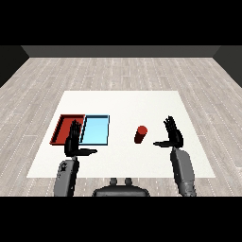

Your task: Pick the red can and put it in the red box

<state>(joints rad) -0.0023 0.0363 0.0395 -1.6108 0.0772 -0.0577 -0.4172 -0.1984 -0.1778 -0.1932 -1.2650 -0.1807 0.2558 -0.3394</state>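
Head view, red can (141,134) upright on white desk (123,106), right hand (173,134) beside it, fingers released, left hand (74,142) released before red tray (60,128), light blue tray (95,130) alongside.

Red can (141,134) upright on table, well right of red tray (61,126)

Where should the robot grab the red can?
Probably around its round side, near the middle. The red can stands upright on the table, clear of the trays. The right hand, open and just to its right, could come in sideways from there.
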